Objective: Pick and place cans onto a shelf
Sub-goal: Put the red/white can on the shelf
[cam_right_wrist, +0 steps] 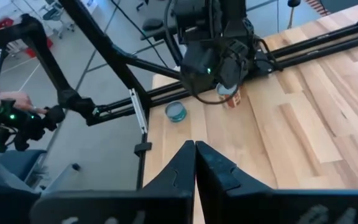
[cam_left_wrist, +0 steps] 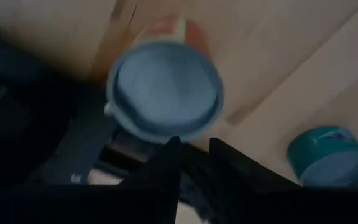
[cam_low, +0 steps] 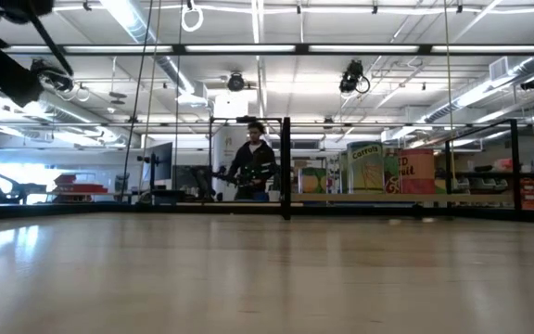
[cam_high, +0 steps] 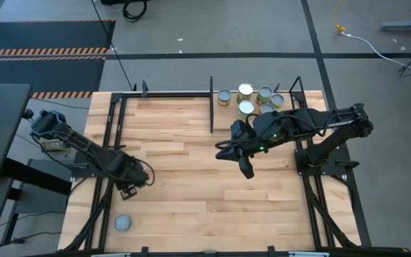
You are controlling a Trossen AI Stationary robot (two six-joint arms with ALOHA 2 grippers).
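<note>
A can with a pale-blue lid and red-orange label (cam_left_wrist: 163, 90) stands on the table's near left, right under my left gripper (cam_high: 129, 188), whose fingers (cam_left_wrist: 174, 163) are close together at its rim; the can also shows in the right wrist view (cam_right_wrist: 232, 97). A teal can (cam_high: 123, 223) stands alone nearer the front edge. Several cans (cam_high: 252, 100) stand upright at the far edge by the shelf's light board (cam_low: 480, 197) and black uprights (cam_high: 211, 114). My right gripper (cam_high: 247, 171) is shut and empty over the table's middle. My left gripper comes from above, pointing down, with its part-open fingertips at the edge of the red-orange can's lid (cam_left_wrist: 166, 138). I cannot tell whether they touch it. The can stands upright on the table.
Black frame rails (cam_high: 105, 207) run along the table's left and right sides. A person (cam_low: 253, 167) stands in the room beyond the far edge, and a hand (cam_right_wrist: 17, 99) shows off the table's left. Bare planks (cam_high: 191, 185) lie between the two grippers.
</note>
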